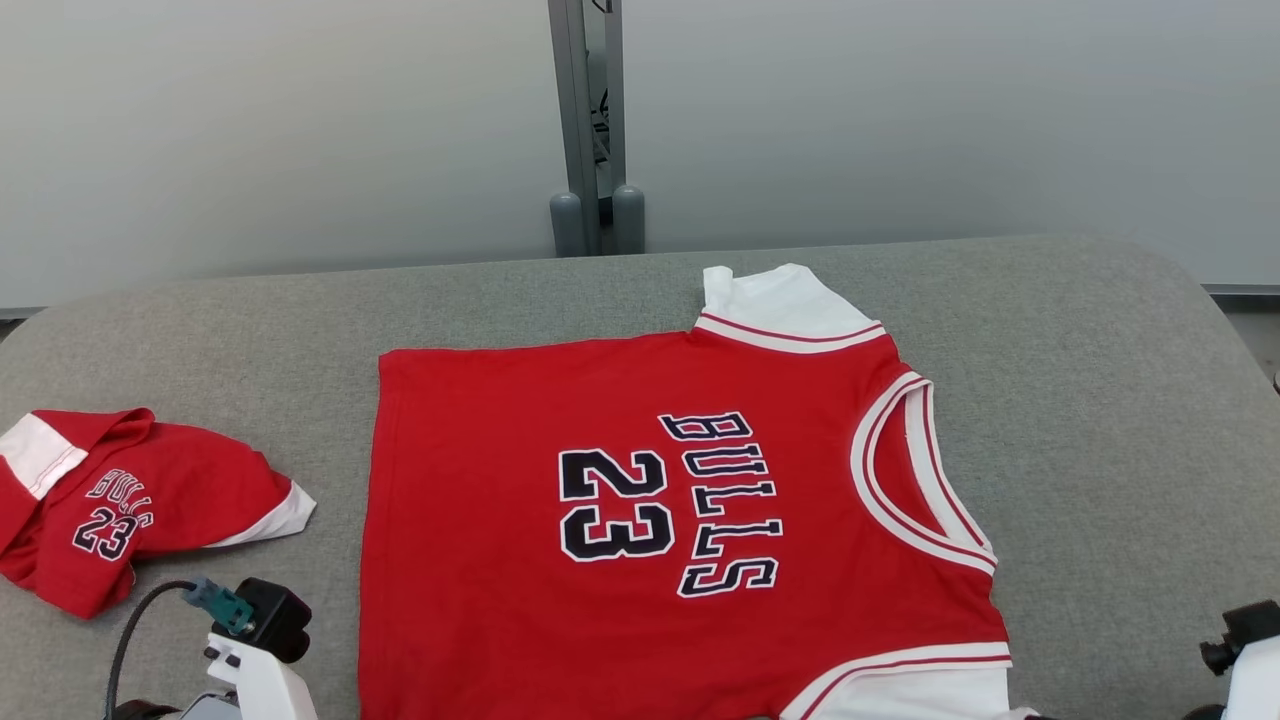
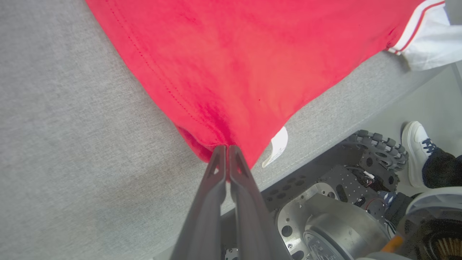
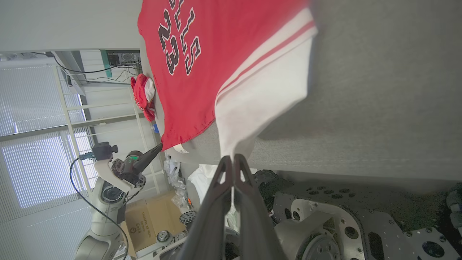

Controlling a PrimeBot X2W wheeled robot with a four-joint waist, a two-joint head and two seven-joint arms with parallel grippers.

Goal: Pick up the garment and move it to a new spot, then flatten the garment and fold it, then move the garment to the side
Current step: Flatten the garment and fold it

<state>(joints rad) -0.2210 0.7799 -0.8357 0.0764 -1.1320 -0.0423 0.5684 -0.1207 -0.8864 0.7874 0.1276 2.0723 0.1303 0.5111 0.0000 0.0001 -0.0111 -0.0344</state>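
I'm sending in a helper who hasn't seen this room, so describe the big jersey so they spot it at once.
Find the grey cushion before the pale wall. In its middle lies a red jersey with white sleeves and BULLS 23. Unlike the smaller red one crumpled at the left end, it is spread flat.

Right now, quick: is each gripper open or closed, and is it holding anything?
Left gripper: closed, pinching a hem corner of the jersey.
Right gripper: closed, pinching the jersey by its white sleeve.
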